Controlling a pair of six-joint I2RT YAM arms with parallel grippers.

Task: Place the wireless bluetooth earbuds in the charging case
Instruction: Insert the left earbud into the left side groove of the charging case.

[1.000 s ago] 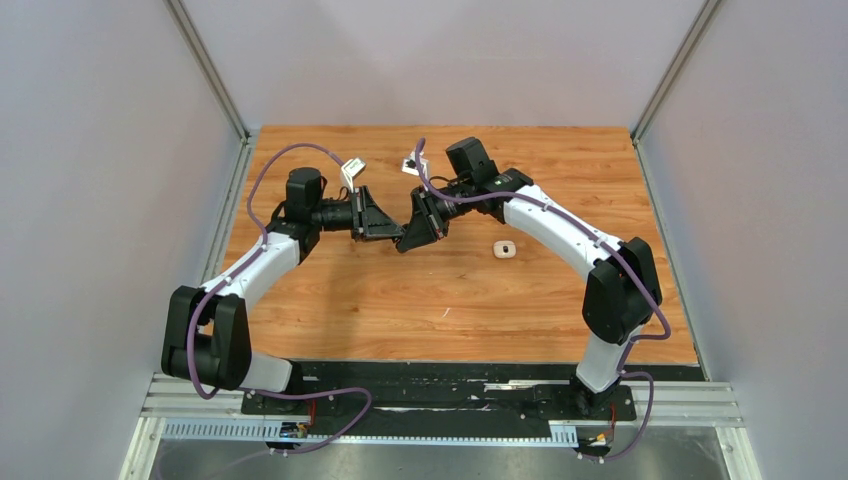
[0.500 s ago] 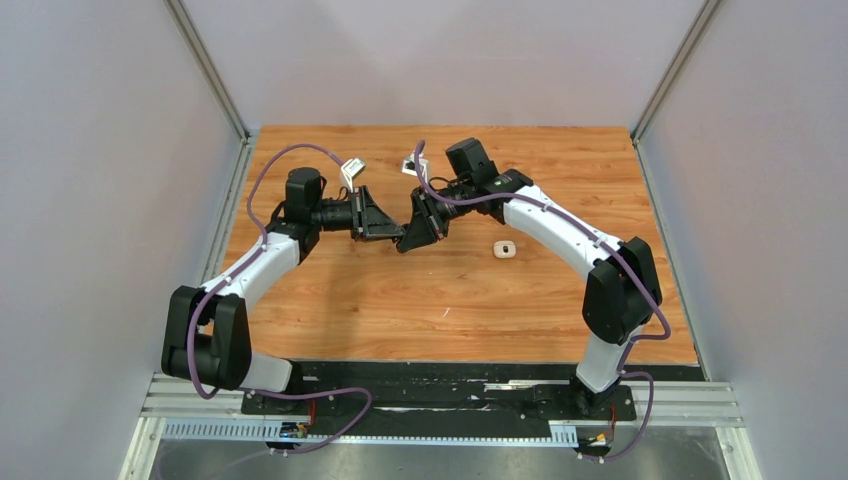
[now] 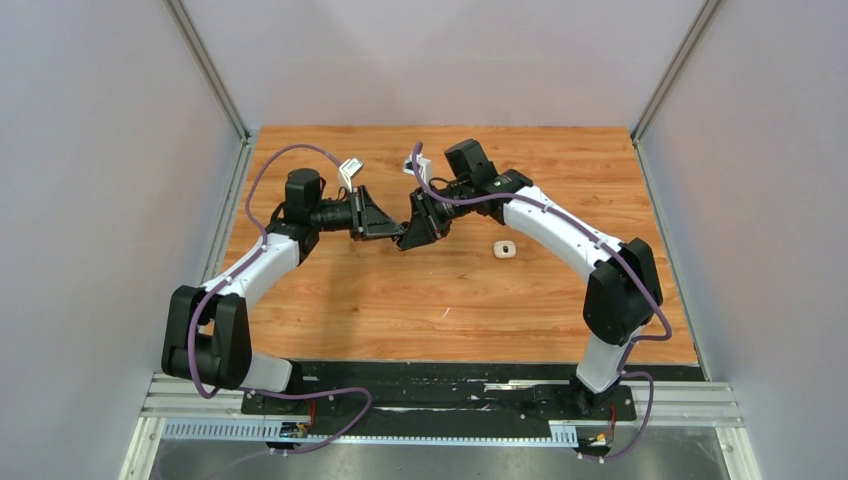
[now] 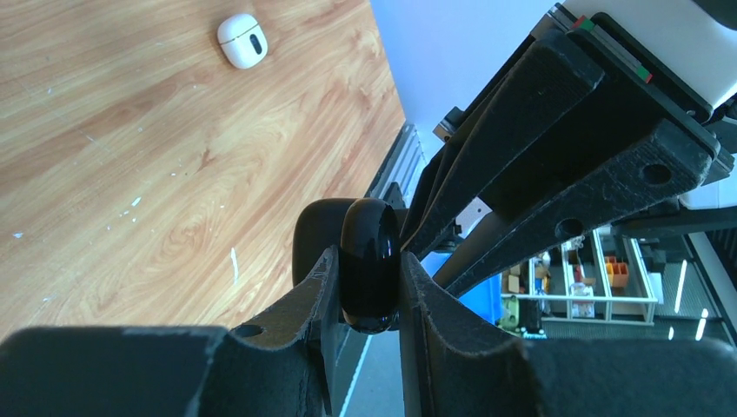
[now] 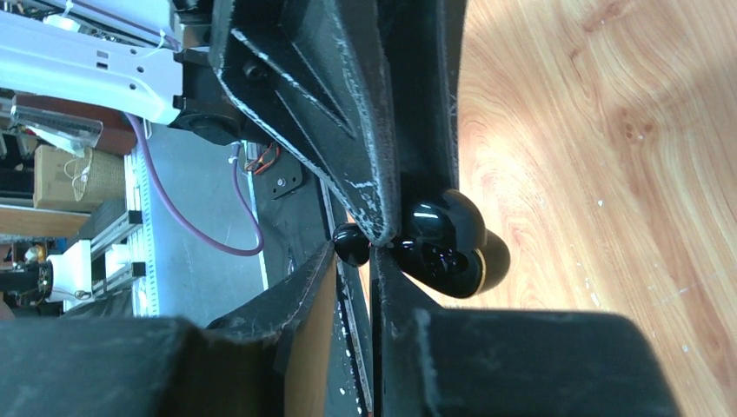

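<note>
My left gripper [image 4: 367, 261] is shut on a glossy black charging case [image 4: 369, 274], held edge-on above the table. The case's lid stands open behind it. My right gripper [image 5: 356, 248] meets it tip to tip and pinches a tiny black earbud [image 5: 350, 246] at its very fingertips. That earbud sits right beside the case [image 5: 448, 248], whose rim shows a thin gold line. In the top view both grippers, left [image 3: 397, 232] and right [image 3: 406, 241], touch noses over the table's middle. No other earbuds are in view.
A small white rounded case [image 3: 505, 249] lies on the wooden table [image 3: 450, 300] to the right of the grippers, and also shows as the white case [image 4: 242, 40] in the left wrist view. Grey walls enclose the table on three sides.
The right gripper has edged slightly toward the left gripper and the table's far side. The left arm and the white case have stayed put.
</note>
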